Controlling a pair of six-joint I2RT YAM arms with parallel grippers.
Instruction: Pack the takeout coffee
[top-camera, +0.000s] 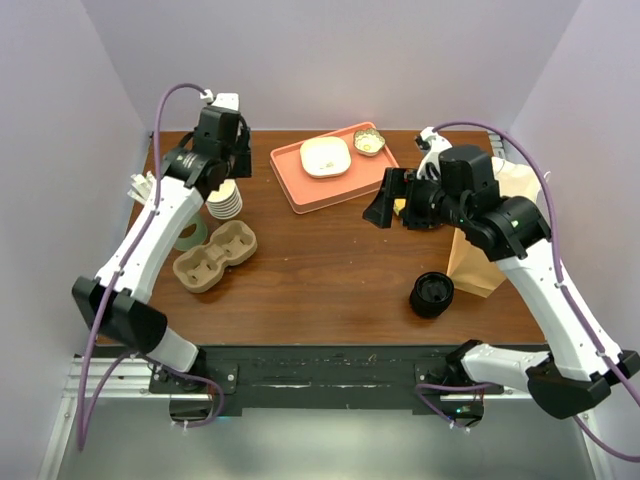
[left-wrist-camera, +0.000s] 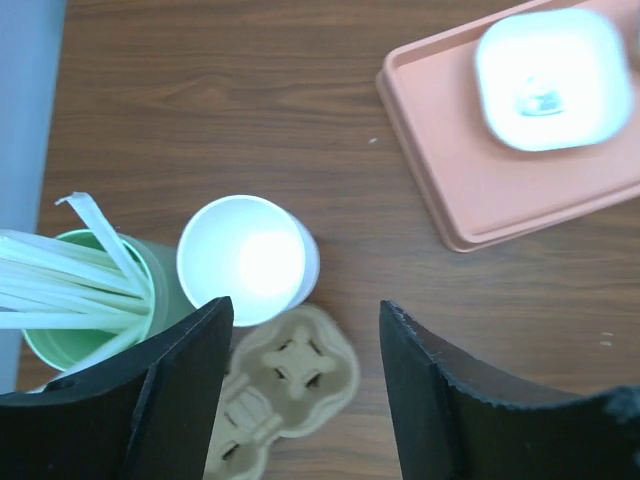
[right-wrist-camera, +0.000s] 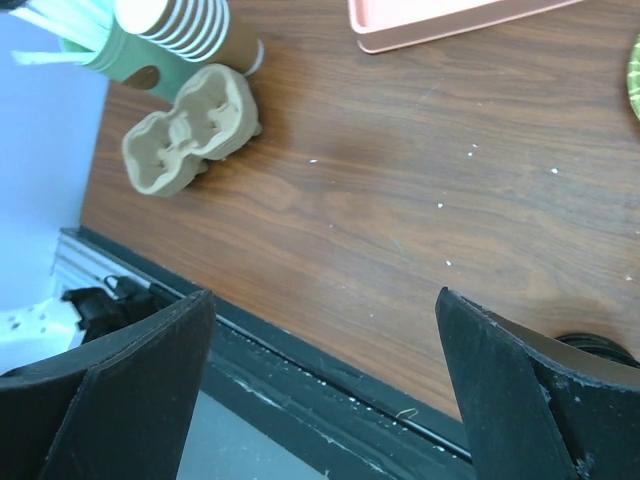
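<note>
The left end effector (left-wrist-camera: 303, 312) hangs part-open and empty above the stack of paper cups (left-wrist-camera: 247, 252). The right end effector (right-wrist-camera: 322, 296) gapes wide, empty. A squat black round piece (top-camera: 431, 294) stands on the table (top-camera: 320, 270) just beside the brown paper bag (top-camera: 476, 265); whether it is the takeout coffee cannot be told

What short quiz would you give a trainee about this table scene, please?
1. True or false: the white dish sits on the salmon tray.
2. The left claw hovers above: A) the stack of paper cups; B) the paper bag; C) the salmon tray.
3. How many wells does the pulp cup carrier have?
Key: 1 true; 2 A; 3 two.
</note>
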